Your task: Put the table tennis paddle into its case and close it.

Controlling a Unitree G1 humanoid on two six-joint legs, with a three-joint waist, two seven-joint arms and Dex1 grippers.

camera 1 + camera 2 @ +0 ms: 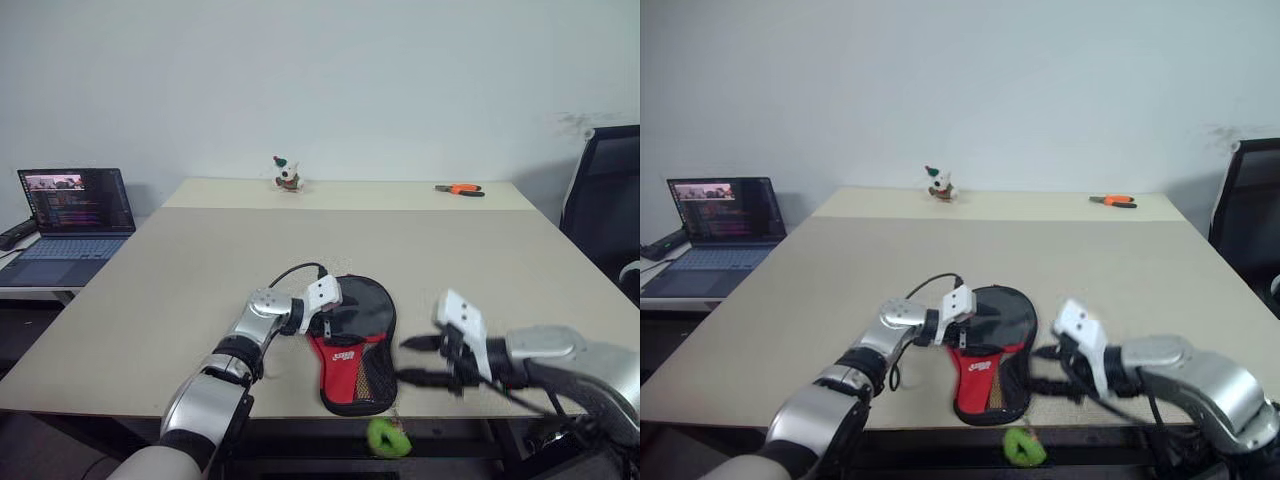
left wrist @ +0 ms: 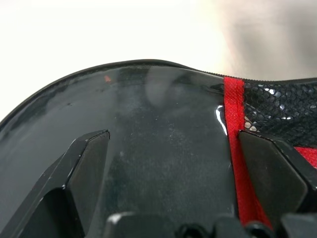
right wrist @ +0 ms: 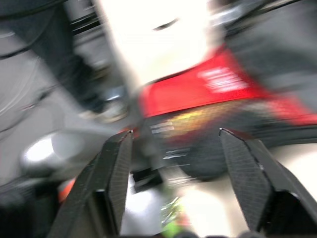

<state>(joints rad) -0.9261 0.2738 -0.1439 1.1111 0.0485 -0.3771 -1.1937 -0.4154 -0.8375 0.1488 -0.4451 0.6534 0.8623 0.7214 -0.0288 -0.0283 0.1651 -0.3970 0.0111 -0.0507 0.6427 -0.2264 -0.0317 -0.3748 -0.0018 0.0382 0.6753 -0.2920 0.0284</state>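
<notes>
The case (image 1: 355, 345) lies flat on the beige table (image 1: 180, 290), at the near edge, with its rounded black end pointing away from the robot and its red lower panel and mesh pocket hanging toward the table's front rim. Whether the table tennis paddle is inside the case cannot be told: the glossy black round surface seen in the left wrist view could be the bat's face or the case's own cover, and no wooden handle shows. There is one case in sight.

The left gripper (image 1: 330, 322) rests on the case's left edge, its fingers (image 2: 86, 173) spread wide over the shiny black surface, one of them beside the red strip where the mesh starts. It is not pinching anything. The right gripper (image 1: 420, 360) hangs just to the right of the case, near its lower right edge, with its two black fingers (image 3: 116, 171) apart and nothing between them; it is not touching the case.

A small green object (image 1: 387, 437) sits below the table's front edge, under the case. Far beyond the case, at the back of the table, stand one small toy figure (image 1: 287, 174) and one orange-handled tool (image 1: 460, 189), well apart. An open laptop (image 1: 72, 225) stands on a lower surface left of the table, and a black chair (image 1: 608, 200) is at the right. Nothing lies between either gripper and the case.
</notes>
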